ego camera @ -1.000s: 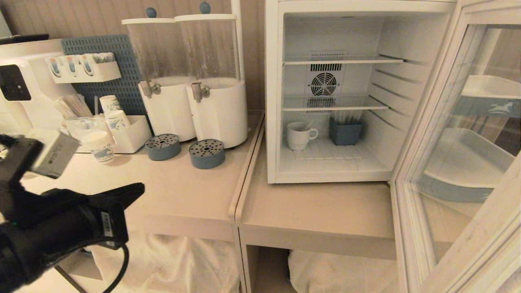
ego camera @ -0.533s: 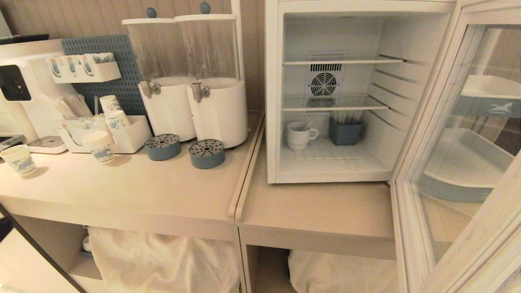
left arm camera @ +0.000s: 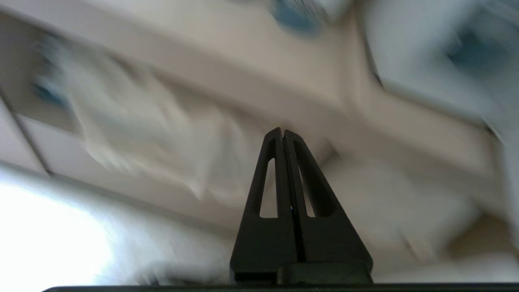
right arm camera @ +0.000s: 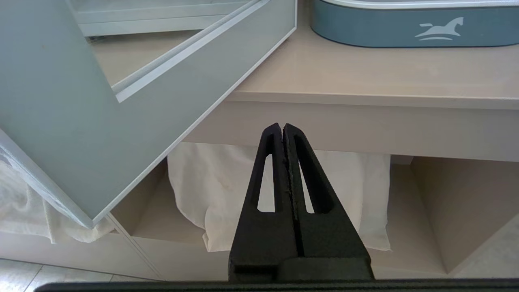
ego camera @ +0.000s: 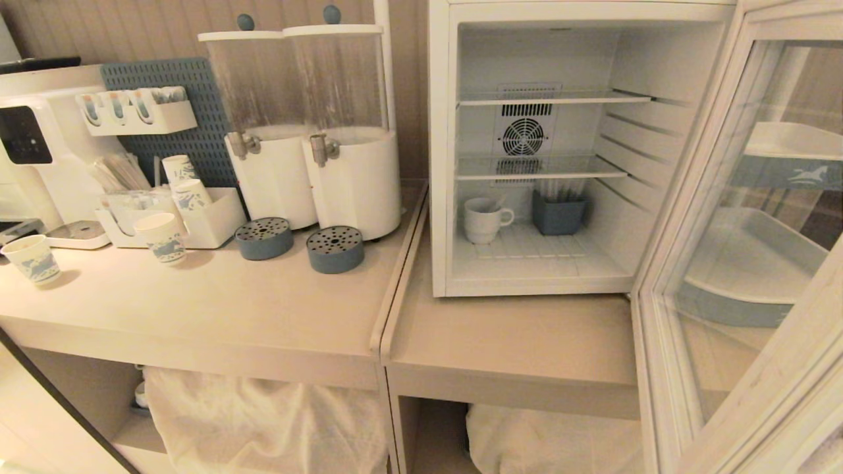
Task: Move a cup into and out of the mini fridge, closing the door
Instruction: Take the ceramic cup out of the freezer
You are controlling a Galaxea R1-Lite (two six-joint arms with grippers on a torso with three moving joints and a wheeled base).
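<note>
The white cup (ego camera: pixel 483 219) stands upright on the floor of the mini fridge (ego camera: pixel 440 164), at its back left, handle turned to the right. The door (ego camera: pixel 744 217) hangs wide open at the right; its pale frame (right arm camera: pixel 81 134) also fills one side of the right wrist view. Neither arm appears in the head view. My left gripper (left arm camera: pixel 282 130) is shut and empty, low in front of the counter's edge. My right gripper (right arm camera: pixel 282 125) is shut and empty too, below the counter beside the open door.
A blue box (ego camera: pixel 558 212) sits in the fridge to the right of the cup. Two white drink dispensers (ego camera: pixel 309 131), two blue drip trays (ego camera: pixel 334 249), paper cups (ego camera: pixel 160 236) and a white machine (ego camera: pixel 39 145) stand on the left counter. White cloth (ego camera: pixel 263 421) hangs underneath.
My left arm, which filled the lower left of the head view a second ago, has moved out of sight. A paper cup it covered now shows. The cup and door have not moved.
</note>
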